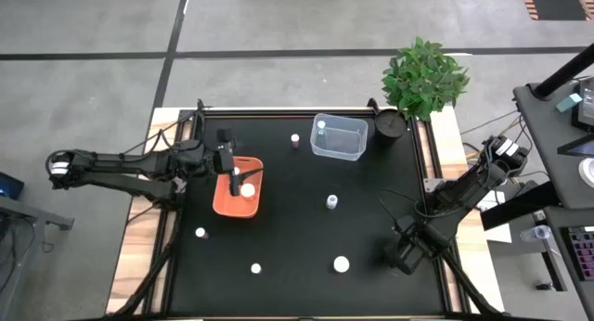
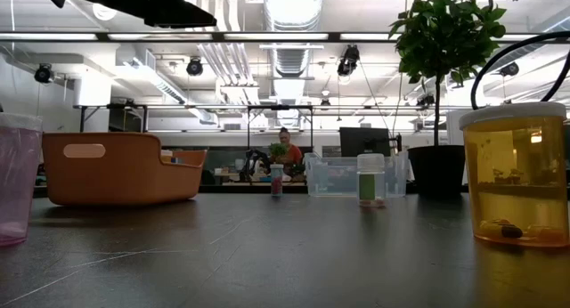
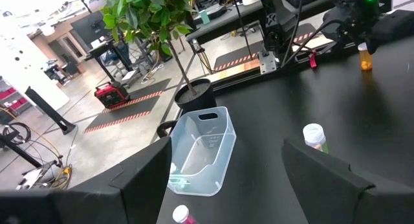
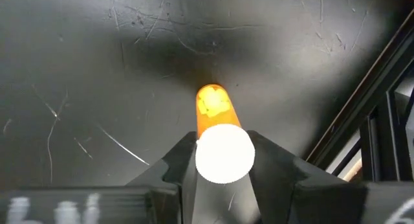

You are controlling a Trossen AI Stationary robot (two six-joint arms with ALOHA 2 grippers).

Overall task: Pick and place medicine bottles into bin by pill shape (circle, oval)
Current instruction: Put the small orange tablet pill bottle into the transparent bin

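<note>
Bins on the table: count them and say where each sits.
2. The orange bin sits left of centre; the clear bin stands near the far edge, beside the potted plant.

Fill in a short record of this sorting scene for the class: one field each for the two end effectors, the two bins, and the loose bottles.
left end effector: open, empty, above the orange bin
right end effector: shut on the orange bottle, at the table's near right corner
orange bin: left of centre, two white-capped bottles inside
clear bin: far side, beside the potted plant, one bottle inside
loose bottles: several white-capped ones stand scattered on the black table
</note>
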